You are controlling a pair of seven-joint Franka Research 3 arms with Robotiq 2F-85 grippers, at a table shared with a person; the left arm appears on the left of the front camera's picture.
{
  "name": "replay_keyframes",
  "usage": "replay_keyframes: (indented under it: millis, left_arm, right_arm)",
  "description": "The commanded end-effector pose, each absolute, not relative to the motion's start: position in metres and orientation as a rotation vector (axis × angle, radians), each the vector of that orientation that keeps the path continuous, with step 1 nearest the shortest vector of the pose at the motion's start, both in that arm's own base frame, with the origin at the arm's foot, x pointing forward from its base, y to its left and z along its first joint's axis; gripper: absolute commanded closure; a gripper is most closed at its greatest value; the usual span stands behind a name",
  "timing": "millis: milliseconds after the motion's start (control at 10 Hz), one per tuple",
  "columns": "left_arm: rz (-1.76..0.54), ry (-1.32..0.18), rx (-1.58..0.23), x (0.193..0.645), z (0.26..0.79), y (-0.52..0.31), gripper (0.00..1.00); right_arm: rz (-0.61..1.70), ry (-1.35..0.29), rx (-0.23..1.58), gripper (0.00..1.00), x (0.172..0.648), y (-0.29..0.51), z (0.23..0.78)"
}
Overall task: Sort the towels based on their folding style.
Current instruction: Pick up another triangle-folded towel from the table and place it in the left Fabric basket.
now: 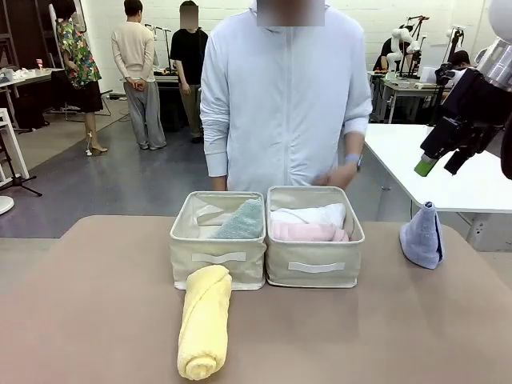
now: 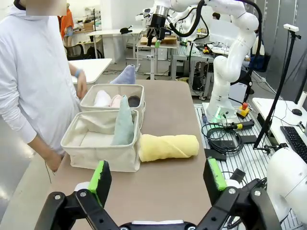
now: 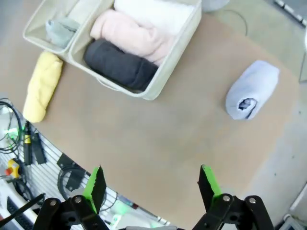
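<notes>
A yellow rolled towel (image 1: pixel 204 320) (image 2: pixel 168 147) (image 3: pixel 42 86) lies on the table in front of the left bin (image 1: pixel 186 244). In that bin stands a sage-green cone towel (image 1: pixel 240 222) (image 2: pixel 123 127). The right bin (image 1: pixel 352 240) (image 3: pixel 175 57) holds white (image 1: pixel 308 214), pink (image 1: pixel 308 232) (image 3: pixel 132 36) and dark grey (image 3: pixel 120 64) rolls. A light-blue cone towel (image 1: pixel 422 234) (image 3: pixel 252 90) stands alone at the table's right. My right gripper (image 1: pixel 442 164) (image 3: pixel 151 184) hangs open high above that side. My left gripper (image 2: pixel 157 175) is open too, held off the table's left end, empty.
A person in a light blue top stands at the far side, one hand (image 1: pixel 340 176) just behind the right bin. A white table (image 1: pixel 448 160) stands beyond on the right. Bare tabletop (image 1: pixel 384 336) lies in front of the right bin.
</notes>
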State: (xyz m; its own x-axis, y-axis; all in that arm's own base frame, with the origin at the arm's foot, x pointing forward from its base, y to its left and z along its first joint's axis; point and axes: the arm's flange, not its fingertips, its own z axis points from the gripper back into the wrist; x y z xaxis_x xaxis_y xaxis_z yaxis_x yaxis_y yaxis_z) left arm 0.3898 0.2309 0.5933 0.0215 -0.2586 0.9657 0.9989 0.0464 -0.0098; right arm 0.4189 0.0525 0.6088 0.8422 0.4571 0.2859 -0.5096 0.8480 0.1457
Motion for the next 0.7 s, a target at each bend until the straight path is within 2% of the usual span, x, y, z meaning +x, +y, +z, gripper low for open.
replay_keyframes:
  millis: [0,200,400,600]
  left_arm:
    - [-1.286,-1.052,-0.99,0.387,0.594,0.23,0.0]
    - [-1.286,-1.052,-0.99,0.387,0.594,0.23,0.0]
    - [-1.286,-1.052,-0.99,0.387,0.594,0.23,0.0]
    - [-1.286,-1.052,-0.99,0.387,0.594,0.23,0.0]
  right_arm:
    - [0.531,-0.235,0.212,0.0,0.416,0.05,0.609]
    - [0.517,-0.241,0.224,0.0,0.417,0.052,0.609]
    - [0.094,-0.168,0.029,0.0,0.44,0.067,0.592]
    - [-0.053,-0.096,-0.12,0.0,0.465,0.084,0.57]
